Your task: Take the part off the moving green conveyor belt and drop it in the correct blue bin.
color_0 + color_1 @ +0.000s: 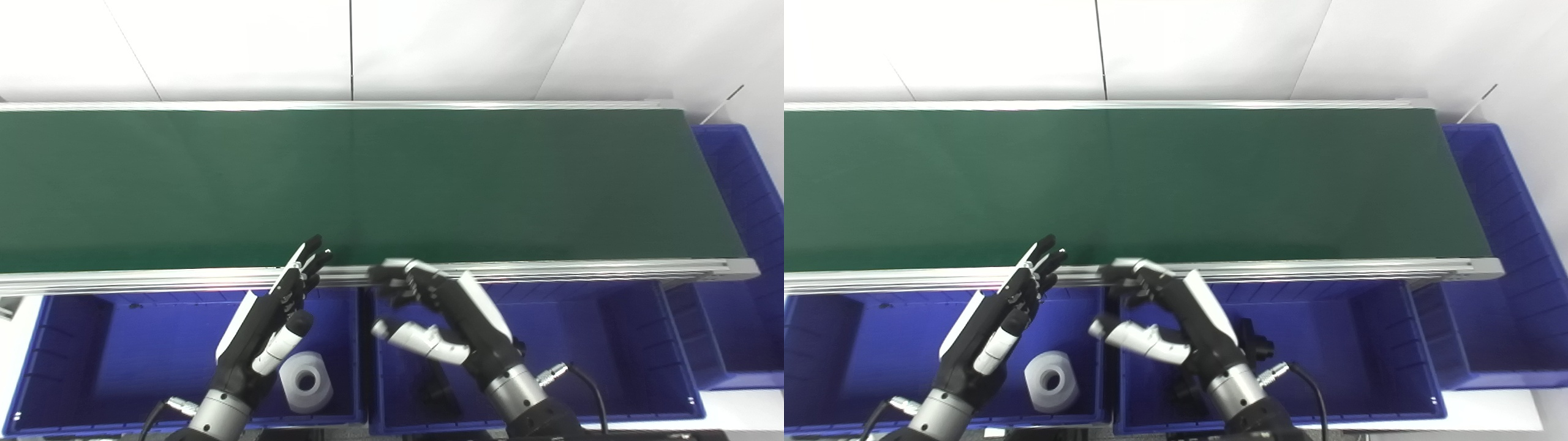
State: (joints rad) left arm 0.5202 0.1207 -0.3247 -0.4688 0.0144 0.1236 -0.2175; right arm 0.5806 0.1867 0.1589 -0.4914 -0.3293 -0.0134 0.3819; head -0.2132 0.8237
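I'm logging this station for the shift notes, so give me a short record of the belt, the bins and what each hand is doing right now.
belt: long green conveyor belt, no part visible on it
left bin: blue plastic bin holding a white cylindrical part with a centre hole
middle bin: blue plastic bin holding black parts
end bin: blue bin past the belt's right end
left hand: open, holding nothing, over the left bin
right hand: fingers curled, apparently empty, over the middle bin

Green conveyor belt (367, 184) carries nothing visible.
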